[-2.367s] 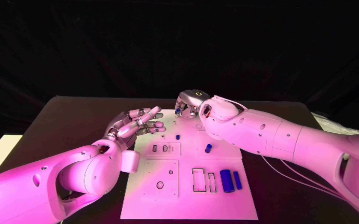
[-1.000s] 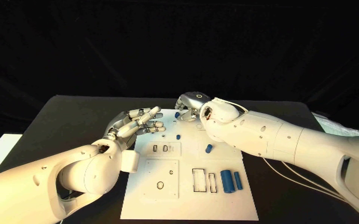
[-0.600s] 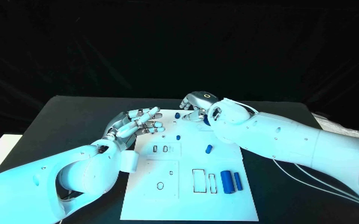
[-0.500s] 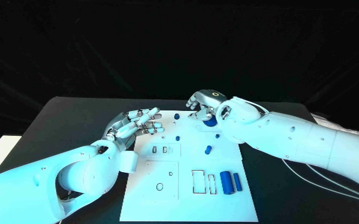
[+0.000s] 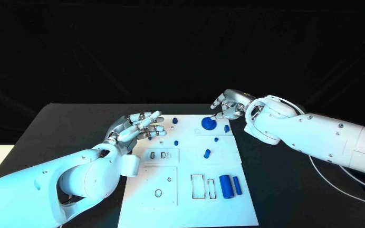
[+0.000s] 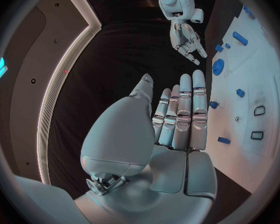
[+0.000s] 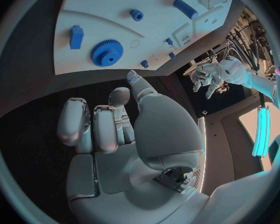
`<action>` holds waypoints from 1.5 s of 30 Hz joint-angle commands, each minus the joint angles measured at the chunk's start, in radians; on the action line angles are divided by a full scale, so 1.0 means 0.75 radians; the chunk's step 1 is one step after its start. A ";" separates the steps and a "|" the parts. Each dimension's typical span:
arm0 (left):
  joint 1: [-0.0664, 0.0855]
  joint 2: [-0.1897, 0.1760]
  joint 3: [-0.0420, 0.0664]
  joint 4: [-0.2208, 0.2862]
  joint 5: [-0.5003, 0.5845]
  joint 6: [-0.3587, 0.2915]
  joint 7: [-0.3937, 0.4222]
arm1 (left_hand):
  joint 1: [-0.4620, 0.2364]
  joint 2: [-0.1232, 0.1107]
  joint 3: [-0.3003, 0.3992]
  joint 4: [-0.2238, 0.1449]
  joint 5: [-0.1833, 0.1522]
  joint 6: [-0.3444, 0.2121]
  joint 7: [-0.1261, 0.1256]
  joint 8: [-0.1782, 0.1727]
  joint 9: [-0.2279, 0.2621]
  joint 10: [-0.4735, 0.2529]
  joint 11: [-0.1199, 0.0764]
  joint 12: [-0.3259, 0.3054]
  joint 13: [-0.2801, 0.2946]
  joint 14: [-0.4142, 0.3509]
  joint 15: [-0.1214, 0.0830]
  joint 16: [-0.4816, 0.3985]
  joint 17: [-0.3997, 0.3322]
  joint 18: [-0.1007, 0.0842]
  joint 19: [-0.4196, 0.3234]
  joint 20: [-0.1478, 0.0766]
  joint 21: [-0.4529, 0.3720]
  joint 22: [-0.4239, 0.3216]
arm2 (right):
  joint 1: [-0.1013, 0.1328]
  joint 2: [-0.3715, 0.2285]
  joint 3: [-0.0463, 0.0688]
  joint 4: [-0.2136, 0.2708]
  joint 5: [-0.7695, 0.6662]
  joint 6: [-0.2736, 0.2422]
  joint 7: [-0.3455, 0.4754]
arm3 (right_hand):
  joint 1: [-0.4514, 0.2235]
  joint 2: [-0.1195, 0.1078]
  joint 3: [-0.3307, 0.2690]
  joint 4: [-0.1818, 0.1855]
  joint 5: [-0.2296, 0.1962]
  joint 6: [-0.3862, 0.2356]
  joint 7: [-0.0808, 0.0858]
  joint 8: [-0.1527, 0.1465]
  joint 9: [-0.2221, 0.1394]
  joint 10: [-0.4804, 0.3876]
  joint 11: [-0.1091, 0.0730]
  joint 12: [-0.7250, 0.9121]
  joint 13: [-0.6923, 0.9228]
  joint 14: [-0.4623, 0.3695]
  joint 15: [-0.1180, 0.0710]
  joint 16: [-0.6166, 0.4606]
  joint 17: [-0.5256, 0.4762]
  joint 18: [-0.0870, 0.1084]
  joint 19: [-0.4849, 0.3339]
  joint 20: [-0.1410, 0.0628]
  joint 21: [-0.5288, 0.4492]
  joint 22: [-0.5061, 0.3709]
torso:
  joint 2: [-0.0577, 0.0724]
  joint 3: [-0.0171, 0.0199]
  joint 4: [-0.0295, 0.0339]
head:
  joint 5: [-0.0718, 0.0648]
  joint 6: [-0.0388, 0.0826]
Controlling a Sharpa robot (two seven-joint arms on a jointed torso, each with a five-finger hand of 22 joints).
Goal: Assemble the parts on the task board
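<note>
Starting at the left of the head view: left hand [image 5: 139, 126] hovering with fingers close together, holding nothing, over the upper left edge of the task board [image 5: 182, 207] on the black desk [image 5: 68, 122]. Showing likewise in its own wrist view [image 6: 177, 117], fingers straight and side by side, nothing between them.

Moving to the middle: lying flat on the board's upper part, the blue gear [image 5: 208, 123], with a small blue peg [image 5: 175, 120] to its left and a short blue cylinder [image 5: 206, 154] further down the frame, tilted slightly off upright in the picture. Lower right of the board, two long blue bars [image 5: 230, 185] lying side by side, long axes running up and down the frame, next to empty rectangular slots [image 5: 204, 186].

Moving to the right: right hand [image 5: 232, 104] hanging just beyond the board's upper right corner, fingers loosely curled but parted, gripping nothing; fingertips pointing down toward the gear, seemingly not touching it. Confirming this in the right wrist view, the gear [image 7: 106, 53] sitting apart from the right hand [image 7: 109, 129], bare board between.

Judging the next move: gear lying to the lower left of the right hand in the head view, far nearer to it than to the left hand, so favouring the right hand for any reach
</note>
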State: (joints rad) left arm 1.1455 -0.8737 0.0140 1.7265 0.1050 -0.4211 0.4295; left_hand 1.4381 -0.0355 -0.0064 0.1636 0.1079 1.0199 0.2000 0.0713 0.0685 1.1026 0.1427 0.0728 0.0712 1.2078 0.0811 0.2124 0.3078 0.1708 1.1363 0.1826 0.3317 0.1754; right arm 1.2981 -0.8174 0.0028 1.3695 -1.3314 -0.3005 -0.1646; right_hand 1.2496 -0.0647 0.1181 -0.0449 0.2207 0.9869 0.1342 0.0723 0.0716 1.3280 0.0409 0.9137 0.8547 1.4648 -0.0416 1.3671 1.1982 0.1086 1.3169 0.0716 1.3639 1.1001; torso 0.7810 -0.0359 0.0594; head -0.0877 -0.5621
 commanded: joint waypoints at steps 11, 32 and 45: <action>0.001 0.006 0.001 -0.003 -0.010 0.033 0.005 | 0.007 0.006 0.001 -0.012 -0.002 -0.008 0.001 -0.006 -0.002 -0.007 0.002 -0.009 0.001 -0.011 0.002 -0.006 0.004 0.008 -0.010 -0.003 0.004 0.001 | -0.025 0.054 0.000 -0.063 -0.019 0.105 -0.155 | 0.030 0.007 -0.048 0.021 0.051 -0.024 0.007 0.000 -0.001 0.010 0.010 0.168 0.217 0.081 0.020 0.080 0.130 -0.034 0.040 0.013 0.050 0.086 | 0.000 -0.0037 0.0006 | -0.003 -0.010; 0.001 0.006 0.001 -0.002 -0.011 0.031 0.001 | 0.007 0.006 0.001 -0.012 -0.002 -0.008 0.001 -0.006 -0.001 -0.007 0.002 -0.009 0.001 -0.011 0.002 -0.006 0.004 0.008 -0.010 -0.002 0.004 0.001 | -0.052 0.142 -0.001 -0.129 -0.122 0.117 -0.163 | 0.035 0.011 -0.059 0.027 0.037 -0.021 0.008 0.005 0.000 0.010 0.011 0.190 0.252 0.083 0.022 0.095 0.154 -0.036 0.045 0.015 0.061 0.102 | 0.000 -0.0032 -0.0007 | 0.003 -0.020; 0.001 0.007 0.001 -0.002 -0.011 0.035 -0.006 | 0.007 0.007 0.001 -0.013 -0.002 -0.008 0.001 -0.006 -0.001 -0.008 0.002 -0.009 0.001 -0.012 0.003 -0.007 0.006 0.008 -0.011 -0.002 0.004 0.002 | -0.054 0.160 -0.002 -0.147 -0.167 0.148 -0.172 | 0.074 0.041 -0.047 0.019 0.014 0.040 -0.003 0.033 0.009 0.057 0.001 0.304 0.384 0.089 0.015 0.121 0.198 -0.045 0.066 0.012 0.086 0.151 | -0.001 -0.0025 -0.0021 | 0.012 -0.026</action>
State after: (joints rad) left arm 1.1454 -0.8704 0.0140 1.7231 0.1030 -0.4168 0.4242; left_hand 1.4381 -0.0355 -0.0066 0.1582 0.1079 1.0199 0.1999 0.0714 0.0686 1.1027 0.1427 0.0728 0.0712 1.2047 0.0843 0.2125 0.3112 0.1707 1.1363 0.1826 0.3317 0.1753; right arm 1.2591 -0.6985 0.0022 1.2591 -1.4201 -0.2170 -0.2843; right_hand 1.2950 -0.0357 0.0805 -0.0269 0.2337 1.0122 0.1314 0.0931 0.0762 1.3645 0.0403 1.1368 1.1366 1.4647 -0.0340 1.4551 1.3078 0.0838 1.3614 0.0804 1.4250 1.2107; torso 0.7805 -0.0383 0.0587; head -0.0802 -0.5804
